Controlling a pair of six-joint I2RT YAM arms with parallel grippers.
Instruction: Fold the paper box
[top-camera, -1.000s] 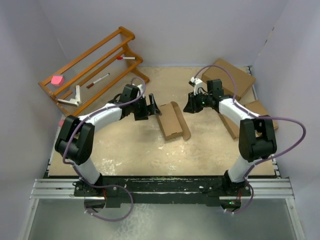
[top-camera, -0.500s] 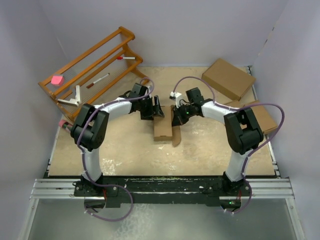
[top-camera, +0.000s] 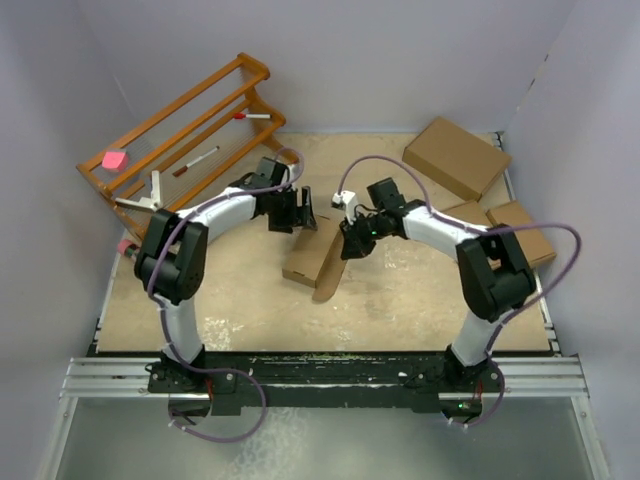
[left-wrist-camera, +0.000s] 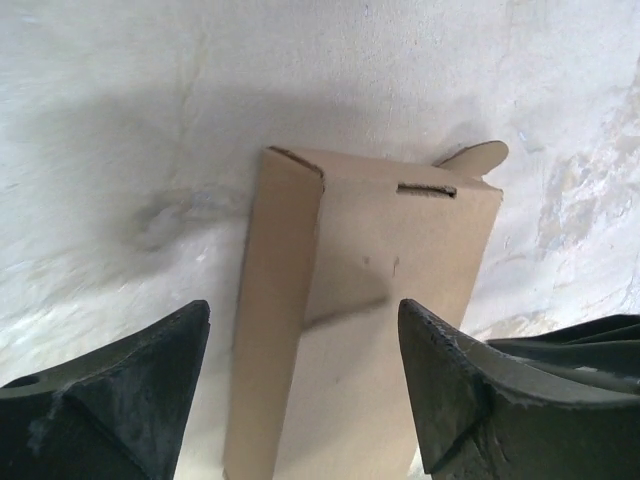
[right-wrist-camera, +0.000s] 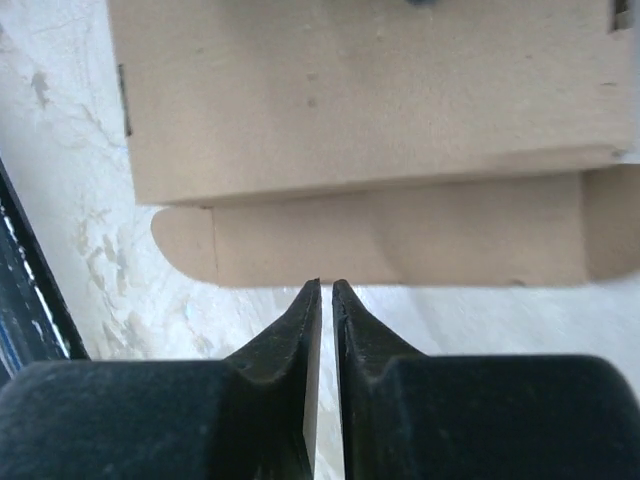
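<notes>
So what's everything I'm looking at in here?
paper box: one, brown, half-folded, mid-table
big box: one, brown, far right corner
flat boxes: two, brown, right edge, partly hidden
rack: one, orange-brown wood, far left
pens: two, white and red, on the rack
pink block: one, on the rack
table: one, sandy
arms: two, white and black
left gripper: black, open over the paper box
right gripper: black, shut, at the flap's edge

Your left arm (top-camera: 215, 215) reaches inward, elbow out. The left gripper (top-camera: 300, 212) points down, jaws standing wide apart. Your right arm (top-camera: 440, 230) mirrors it. The right gripper (right-wrist-camera: 326, 285) shows fingers nearly together, only a slit between.
</notes>
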